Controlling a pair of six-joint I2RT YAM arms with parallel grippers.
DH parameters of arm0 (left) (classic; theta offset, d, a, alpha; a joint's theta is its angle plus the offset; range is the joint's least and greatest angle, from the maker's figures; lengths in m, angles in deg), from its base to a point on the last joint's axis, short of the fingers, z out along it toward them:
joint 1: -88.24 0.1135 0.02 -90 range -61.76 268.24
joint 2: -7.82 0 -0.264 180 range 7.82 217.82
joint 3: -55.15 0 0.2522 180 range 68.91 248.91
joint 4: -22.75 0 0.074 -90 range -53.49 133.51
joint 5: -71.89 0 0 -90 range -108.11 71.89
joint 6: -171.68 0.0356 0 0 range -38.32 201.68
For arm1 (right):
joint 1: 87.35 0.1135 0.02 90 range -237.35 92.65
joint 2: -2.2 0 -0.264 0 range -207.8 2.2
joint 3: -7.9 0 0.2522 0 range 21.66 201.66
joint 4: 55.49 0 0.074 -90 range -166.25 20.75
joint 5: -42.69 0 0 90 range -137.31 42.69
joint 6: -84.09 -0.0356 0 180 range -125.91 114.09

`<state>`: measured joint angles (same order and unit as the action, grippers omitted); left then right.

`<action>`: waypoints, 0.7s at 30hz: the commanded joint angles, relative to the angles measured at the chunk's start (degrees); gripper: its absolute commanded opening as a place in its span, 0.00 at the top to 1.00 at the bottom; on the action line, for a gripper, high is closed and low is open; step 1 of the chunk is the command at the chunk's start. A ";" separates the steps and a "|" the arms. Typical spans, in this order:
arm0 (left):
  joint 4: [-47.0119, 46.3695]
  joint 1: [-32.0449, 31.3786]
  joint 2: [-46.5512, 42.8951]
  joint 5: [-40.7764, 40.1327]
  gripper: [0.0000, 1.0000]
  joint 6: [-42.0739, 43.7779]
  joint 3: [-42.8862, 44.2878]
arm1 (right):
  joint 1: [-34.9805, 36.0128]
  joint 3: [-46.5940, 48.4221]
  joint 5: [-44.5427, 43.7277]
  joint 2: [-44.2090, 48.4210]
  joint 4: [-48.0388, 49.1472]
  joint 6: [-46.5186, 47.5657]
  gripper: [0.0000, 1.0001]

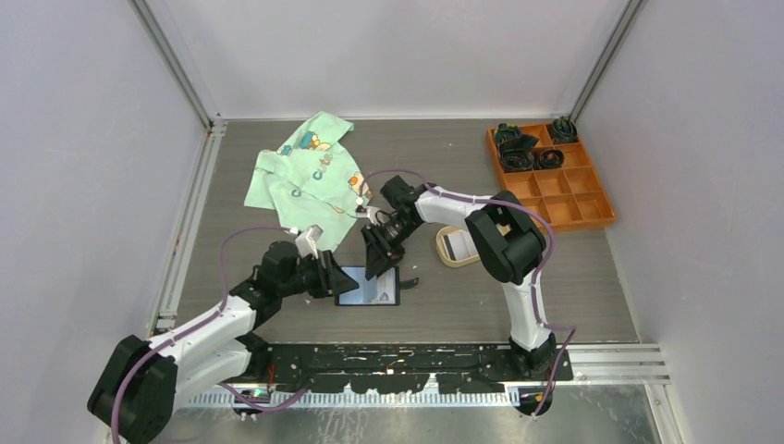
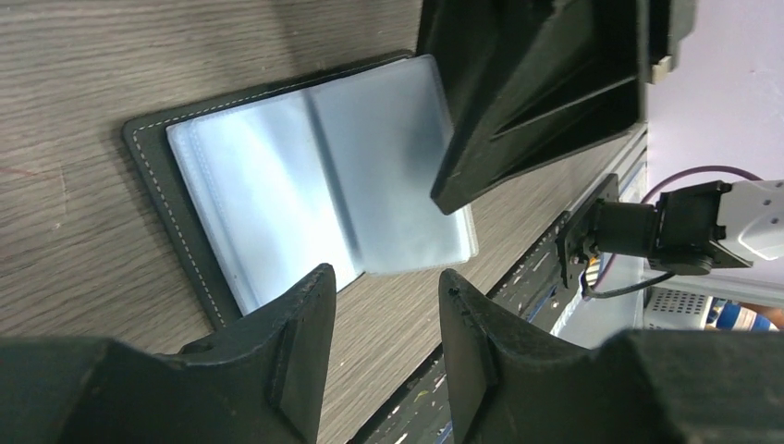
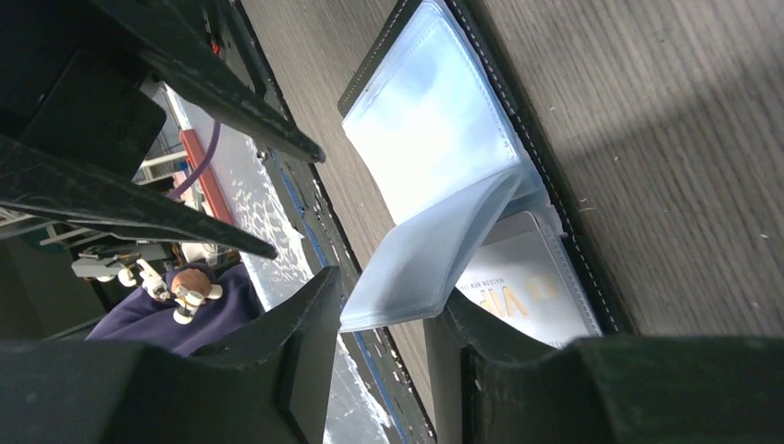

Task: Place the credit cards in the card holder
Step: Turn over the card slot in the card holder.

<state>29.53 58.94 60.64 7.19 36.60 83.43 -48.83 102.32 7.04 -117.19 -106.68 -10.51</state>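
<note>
The black card holder (image 1: 368, 287) lies open on the table, its clear sleeves (image 2: 305, 185) facing up. In the right wrist view a bundle of sleeves (image 3: 434, 250) stands lifted, its free edge lying across the gap of my right gripper (image 3: 384, 296), whose jaws stand apart. Under that bundle a white credit card (image 3: 532, 291) with gold letters sits in a sleeve. Another card (image 1: 456, 244) lies in the beige tray (image 1: 442, 255). My left gripper (image 2: 386, 273) hovers at the holder's left edge, open, with only bare table between its fingers. The right gripper (image 2: 536, 92) hangs over the holder's far page.
A green patterned cloth (image 1: 305, 171) lies at the back left. An orange compartment box (image 1: 555, 180) with dark coiled items stands at the back right. The black base rail (image 1: 416, 356) runs along the near edge, close below the holder.
</note>
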 commanded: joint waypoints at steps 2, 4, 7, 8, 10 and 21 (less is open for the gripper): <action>-3.76 -0.25 2.67 -0.38 0.55 0.66 1.38 | 0.23 2.18 -1.19 1.33 -1.95 2.08 0.56; -4.61 -0.42 3.13 0.14 0.54 0.57 1.47 | 0.23 2.61 -2.70 1.23 -2.68 2.42 0.57; -4.22 -1.57 3.08 -0.53 0.53 1.44 1.81 | 0.23 3.20 -3.15 1.48 -3.73 3.24 0.56; -4.04 -2.10 2.93 -0.95 0.53 1.70 1.89 | 0.24 3.45 -2.92 1.70 -4.24 3.63 0.55; -3.40 -3.03 2.61 -2.20 0.53 2.41 1.99 | 0.22 3.79 -2.39 2.16 -5.08 4.31 0.49; -0.87 -7.19 3.25 -7.24 0.50 5.09 3.34 | 0.38 4.09 1.03 3.29 -6.32 6.03 0.49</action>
<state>28.98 53.57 63.96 2.49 39.20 83.91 -48.83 104.40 5.11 -117.17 -112.19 -5.60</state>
